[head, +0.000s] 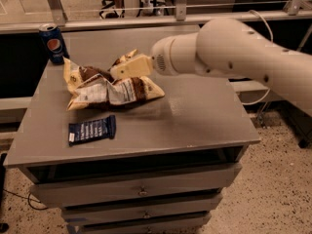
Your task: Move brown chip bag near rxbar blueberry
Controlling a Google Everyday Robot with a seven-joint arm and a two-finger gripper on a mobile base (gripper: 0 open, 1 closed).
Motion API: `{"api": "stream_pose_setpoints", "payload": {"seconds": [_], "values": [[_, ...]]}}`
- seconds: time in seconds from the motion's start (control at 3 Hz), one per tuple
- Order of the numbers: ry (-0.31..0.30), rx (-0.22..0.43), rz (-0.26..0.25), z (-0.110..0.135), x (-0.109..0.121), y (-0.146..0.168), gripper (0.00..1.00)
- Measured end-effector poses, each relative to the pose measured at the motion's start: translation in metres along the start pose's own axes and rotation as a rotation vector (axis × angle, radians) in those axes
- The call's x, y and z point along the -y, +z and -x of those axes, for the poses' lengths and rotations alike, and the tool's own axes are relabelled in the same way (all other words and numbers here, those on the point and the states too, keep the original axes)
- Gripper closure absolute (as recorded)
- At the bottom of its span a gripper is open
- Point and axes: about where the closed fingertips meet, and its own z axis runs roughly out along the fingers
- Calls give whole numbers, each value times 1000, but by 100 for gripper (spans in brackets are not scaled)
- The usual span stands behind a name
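The brown chip bag [109, 87], crinkled brown and cream with a white label panel, lies on the grey table [200, 116] left of centre. The rxbar blueberry [91, 129], a flat dark navy wrapper with pale lettering, lies just in front of the bag with a small gap between them. My gripper [124, 70] reaches in from the right at the end of the thick white arm [229, 50]. It sits at the bag's upper back edge, over its top fold. It is open and does not hold the bag.
A blue Pepsi can [53, 44] stands upright at the table's back left corner, behind the bag. The table has drawers [141, 191] below its front edge. A rail and glass panel run behind the table. Speckled floor lies to the right.
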Motion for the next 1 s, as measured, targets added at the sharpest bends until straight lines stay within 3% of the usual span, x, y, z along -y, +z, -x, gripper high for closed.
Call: {"api": "stream_pose_setpoints", "payload": {"seconds": [0.33, 0.67, 1.0], "values": [[-59, 38, 0, 2, 59, -30, 0], [-210, 50, -14, 7, 119, -62, 0], [-365, 111, -42, 48, 147, -90, 0]]}}
